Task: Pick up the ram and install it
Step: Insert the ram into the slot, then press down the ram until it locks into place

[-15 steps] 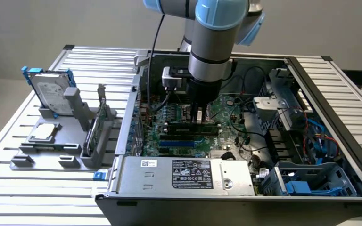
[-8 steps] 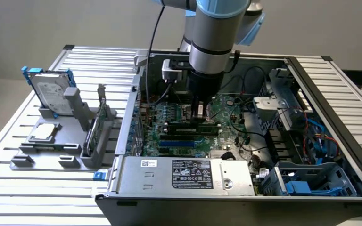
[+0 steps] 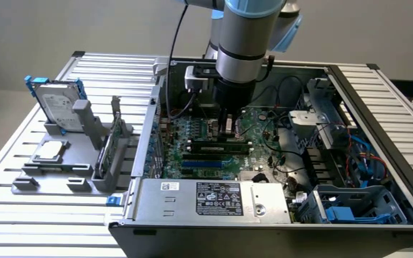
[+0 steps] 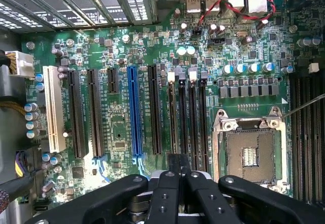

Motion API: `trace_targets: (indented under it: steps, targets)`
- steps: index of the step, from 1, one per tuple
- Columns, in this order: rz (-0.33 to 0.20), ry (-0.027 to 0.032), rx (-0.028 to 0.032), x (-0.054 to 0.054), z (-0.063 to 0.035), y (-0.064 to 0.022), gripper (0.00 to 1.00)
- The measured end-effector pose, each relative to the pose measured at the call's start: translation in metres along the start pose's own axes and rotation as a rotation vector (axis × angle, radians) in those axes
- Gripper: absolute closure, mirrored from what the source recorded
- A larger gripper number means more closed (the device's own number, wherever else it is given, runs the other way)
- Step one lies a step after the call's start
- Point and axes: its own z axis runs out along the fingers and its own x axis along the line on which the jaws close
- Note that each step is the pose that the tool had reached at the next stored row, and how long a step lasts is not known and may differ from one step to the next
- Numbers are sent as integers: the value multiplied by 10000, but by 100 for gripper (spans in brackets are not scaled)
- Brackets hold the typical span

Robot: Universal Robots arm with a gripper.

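Observation:
My gripper (image 3: 227,130) reaches straight down into the open computer case, its tips just above the green motherboard (image 3: 192,129). In the wrist view the gripper (image 4: 177,166) is shut, fingers pressed together with nothing visible between them, right over the row of black memory slots (image 4: 189,117). In the exterior view a long narrow dark green stick, the ram (image 3: 219,145), lies along the slot area just in front of the fingertips. Whether the fingers touch it I cannot tell.
The empty CPU socket (image 4: 249,153) sits beside the memory slots, and a blue expansion slot (image 4: 133,109) on their other side. A power supply (image 3: 206,199) borders the board in front. Cables and a drive cage (image 3: 321,115) crowd the exterior view's right. A hard drive (image 3: 56,105) stands outside the case.

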Motion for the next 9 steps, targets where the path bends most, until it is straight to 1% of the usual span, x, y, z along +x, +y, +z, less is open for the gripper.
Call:
trace_targets:
  steps: [9]
  targets:
    - [0,1,0,0,0,0,89]
